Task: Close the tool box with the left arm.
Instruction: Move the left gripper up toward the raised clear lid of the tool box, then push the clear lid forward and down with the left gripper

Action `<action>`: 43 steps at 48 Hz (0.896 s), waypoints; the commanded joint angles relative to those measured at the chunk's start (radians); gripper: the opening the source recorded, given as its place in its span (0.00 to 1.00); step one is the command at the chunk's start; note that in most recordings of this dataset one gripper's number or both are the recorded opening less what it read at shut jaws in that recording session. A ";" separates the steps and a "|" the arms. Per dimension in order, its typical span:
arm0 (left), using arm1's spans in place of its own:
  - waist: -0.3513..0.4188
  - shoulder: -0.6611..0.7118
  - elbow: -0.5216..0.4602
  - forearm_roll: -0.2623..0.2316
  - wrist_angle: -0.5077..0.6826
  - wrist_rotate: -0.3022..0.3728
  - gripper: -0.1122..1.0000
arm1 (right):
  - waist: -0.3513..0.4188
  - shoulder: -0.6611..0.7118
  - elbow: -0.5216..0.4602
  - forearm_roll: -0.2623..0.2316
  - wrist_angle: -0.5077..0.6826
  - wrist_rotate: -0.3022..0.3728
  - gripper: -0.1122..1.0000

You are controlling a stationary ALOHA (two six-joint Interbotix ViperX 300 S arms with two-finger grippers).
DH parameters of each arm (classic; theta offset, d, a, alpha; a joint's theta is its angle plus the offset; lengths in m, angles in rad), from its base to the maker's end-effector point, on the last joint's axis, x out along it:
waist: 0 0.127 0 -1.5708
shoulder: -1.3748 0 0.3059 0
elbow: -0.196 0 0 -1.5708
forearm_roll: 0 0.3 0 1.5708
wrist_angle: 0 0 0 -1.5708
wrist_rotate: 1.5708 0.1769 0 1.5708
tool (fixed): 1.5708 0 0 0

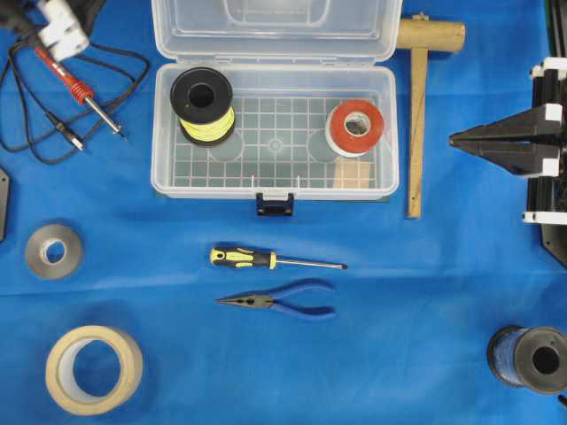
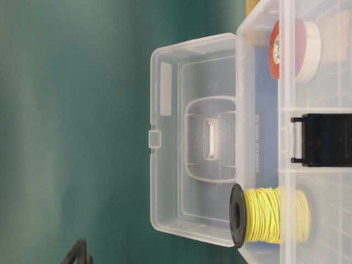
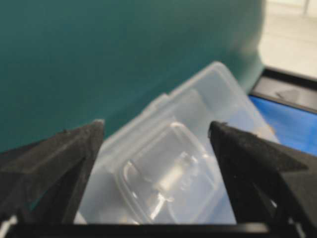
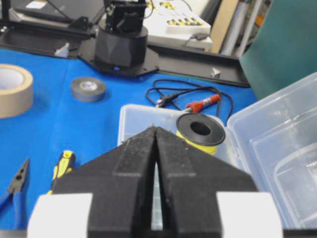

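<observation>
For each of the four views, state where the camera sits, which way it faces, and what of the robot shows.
Overhead: straight down on the open clear plastic tool box; left gripper top left, right gripper at right.
Table-level: low, picture turned sideways, facing the black front latch; no gripper identifiable.
Left wrist: past open black fingers onto the lid.
Right wrist: over shut fingers toward the box.
Shared: the yellow wire spool appears in overhead, table-level and right wrist.

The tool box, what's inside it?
Inside the open tool box sit a spool of yellow wire and a red and white tape roll. Whatever lies beneath them is covered.
</observation>
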 commanded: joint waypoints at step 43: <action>0.049 0.621 -0.758 0.005 0.785 0.176 0.93 | -0.005 0.061 -0.014 -0.003 0.048 0.000 0.10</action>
